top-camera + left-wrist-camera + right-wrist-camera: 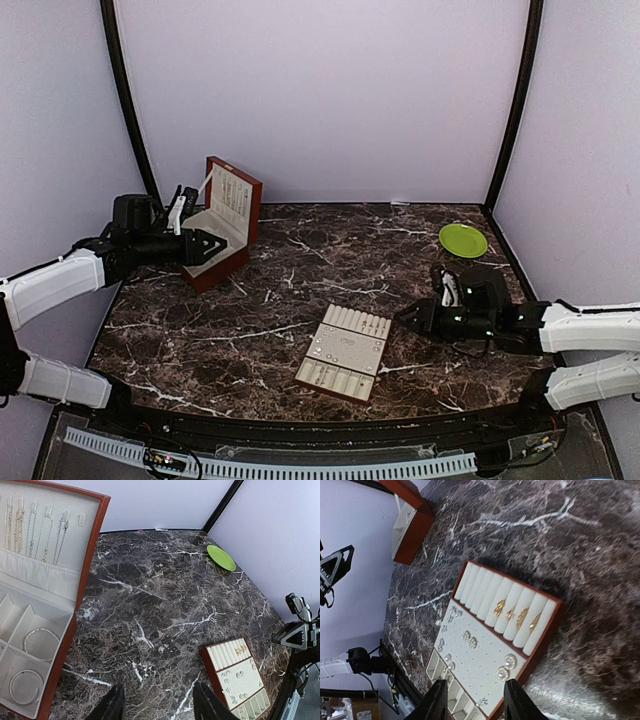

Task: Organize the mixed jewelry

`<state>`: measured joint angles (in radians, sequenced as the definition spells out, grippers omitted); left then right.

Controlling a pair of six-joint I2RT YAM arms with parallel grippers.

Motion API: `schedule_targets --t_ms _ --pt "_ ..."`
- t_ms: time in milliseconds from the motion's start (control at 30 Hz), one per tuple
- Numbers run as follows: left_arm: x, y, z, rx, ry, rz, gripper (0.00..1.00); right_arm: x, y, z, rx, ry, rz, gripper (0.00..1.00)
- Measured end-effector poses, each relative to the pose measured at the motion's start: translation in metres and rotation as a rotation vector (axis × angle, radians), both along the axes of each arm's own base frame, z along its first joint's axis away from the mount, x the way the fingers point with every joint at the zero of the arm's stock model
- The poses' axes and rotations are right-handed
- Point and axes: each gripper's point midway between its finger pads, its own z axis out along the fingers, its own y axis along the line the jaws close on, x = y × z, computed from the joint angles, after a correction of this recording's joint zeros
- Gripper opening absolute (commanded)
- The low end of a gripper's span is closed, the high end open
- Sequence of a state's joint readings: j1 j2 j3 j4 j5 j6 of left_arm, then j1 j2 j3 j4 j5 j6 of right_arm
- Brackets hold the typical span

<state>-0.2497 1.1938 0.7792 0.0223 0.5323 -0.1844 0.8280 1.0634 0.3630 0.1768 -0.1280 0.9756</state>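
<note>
Right hand (472, 702) hovers close by the right edge of the cream tray (485, 665), fingers partly spread and gripping nothing. Left hand (160, 707) hangs well left of the tray, beside the open red-brown wooden box (85, 585), also parted midway and holding nothing. On the tray lies the mixed jewelry (469, 639): small silvery pairs dotted across the flat middle pad, and four gold pieces (516, 615) tucked between the padded rolls at the tray's far end. Inside the box, chains (30, 530) hang on the raised lid and two thin bangles (40, 644) lie in separate compartments. A green plate (463, 240) sits on the table (300, 260) beyond the tray, far right
</note>
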Motion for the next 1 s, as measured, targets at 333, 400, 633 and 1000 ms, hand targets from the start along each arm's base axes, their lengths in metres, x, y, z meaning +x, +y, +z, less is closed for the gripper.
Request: schedule_targets --t_ms 333,400,633,1000 --pt "0.003 0.004 -0.001 0.02 -0.011 0.025 0.49 0.04 -0.06 -0.007 -0.258 0.039 -0.099 0.42" --pt "0.003 0.005 -0.001 0.022 -0.011 0.027 0.49 0.043 -0.071 -0.016 -0.307 0.075 -0.101 0.43" --pt "0.004 0.005 -0.002 0.028 -0.015 0.03 0.49 0.058 -0.095 -0.032 -0.395 0.148 -0.101 0.44" --pt "0.005 0.006 -0.006 0.035 -0.005 0.031 0.49 0.102 -0.107 -0.033 -0.487 0.138 -0.071 0.36"
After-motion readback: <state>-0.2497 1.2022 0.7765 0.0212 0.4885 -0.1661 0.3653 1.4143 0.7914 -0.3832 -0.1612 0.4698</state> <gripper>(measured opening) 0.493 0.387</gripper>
